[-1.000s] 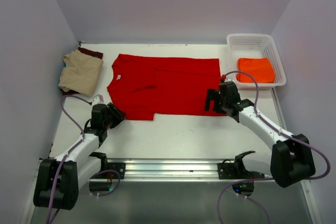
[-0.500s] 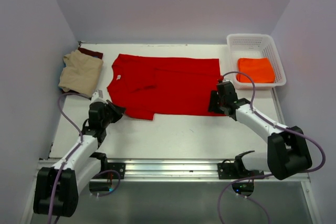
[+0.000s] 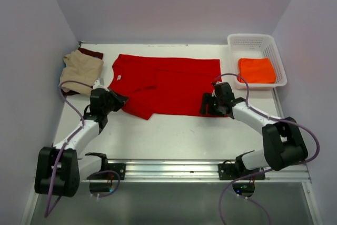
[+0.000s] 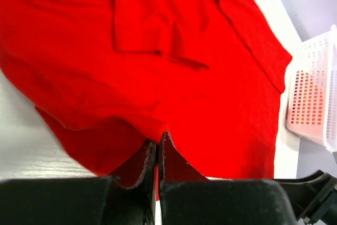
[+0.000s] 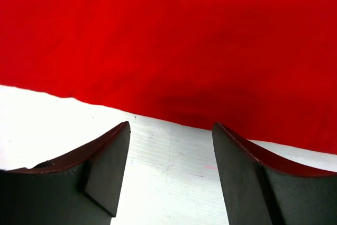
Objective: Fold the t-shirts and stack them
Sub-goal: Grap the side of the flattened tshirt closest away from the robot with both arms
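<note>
Top external view: the red t-shirt (image 3: 168, 85) lies spread flat across the middle of the white table (image 3: 174, 135), collar toward the left with its small white neck label (image 3: 119, 77) showing and the hem toward the right. One sleeve (image 3: 143, 84) is folded over onto the body. At the far left corner a folded tan t-shirt (image 3: 80, 72) sits on top of a maroon t-shirt (image 3: 92, 52), of which only a dark edge shows. At the far right a white slotted basket (image 3: 253, 39) holds a folded orange t-shirt (image 3: 256, 70). The left gripper (image 3: 117, 100) is at the near left edge of the red t-shirt, where the cloth bunches into a point toward it. The right gripper (image 3: 206, 105) sits over the near right corner of the same shirt. From the left wrist, the left gripper (image 4: 158, 139) has its two dark fingers (image 4: 139, 163) pressed together with a thin strip of red cloth pinched between them, and the red t-shirt (image 4: 158, 51) rises in a small ridge at the tips; the basket (image 4: 316, 98) shows at the right edge. From the right wrist, the right gripper (image 5: 170, 126) has its fingers (image 5: 108, 167) spread wide apart, holding nothing, its tips just at the near edge of the red t-shirt (image 5: 168, 35), with bare table (image 5: 168, 183) showing between them.
</note>
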You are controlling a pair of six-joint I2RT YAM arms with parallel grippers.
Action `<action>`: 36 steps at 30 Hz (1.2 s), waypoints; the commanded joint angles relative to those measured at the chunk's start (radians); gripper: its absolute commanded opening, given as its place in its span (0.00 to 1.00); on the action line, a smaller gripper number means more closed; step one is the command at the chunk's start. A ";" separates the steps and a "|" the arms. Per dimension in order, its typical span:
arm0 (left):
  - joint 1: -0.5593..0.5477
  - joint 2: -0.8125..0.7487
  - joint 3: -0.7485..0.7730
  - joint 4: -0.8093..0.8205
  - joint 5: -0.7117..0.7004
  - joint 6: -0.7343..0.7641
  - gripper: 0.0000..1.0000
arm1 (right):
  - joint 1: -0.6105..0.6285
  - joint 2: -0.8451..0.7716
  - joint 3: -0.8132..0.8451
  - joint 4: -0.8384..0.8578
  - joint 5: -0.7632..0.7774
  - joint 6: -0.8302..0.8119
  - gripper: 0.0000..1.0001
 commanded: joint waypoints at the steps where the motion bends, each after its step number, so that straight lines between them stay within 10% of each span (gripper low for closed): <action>1: 0.016 0.101 0.048 0.144 0.045 -0.064 0.00 | 0.016 0.008 0.053 0.028 -0.058 -0.020 0.71; 17: 0.084 0.773 0.345 0.556 0.311 -0.106 0.11 | 0.039 -0.077 0.074 -0.105 0.139 0.003 0.74; 26: 0.114 0.824 0.424 0.498 0.319 -0.083 0.33 | 0.047 -0.159 0.093 -0.312 0.590 0.213 0.94; 36: 0.122 0.833 0.442 0.434 0.313 -0.055 0.34 | 0.020 -0.094 -0.006 -0.260 0.609 0.457 0.97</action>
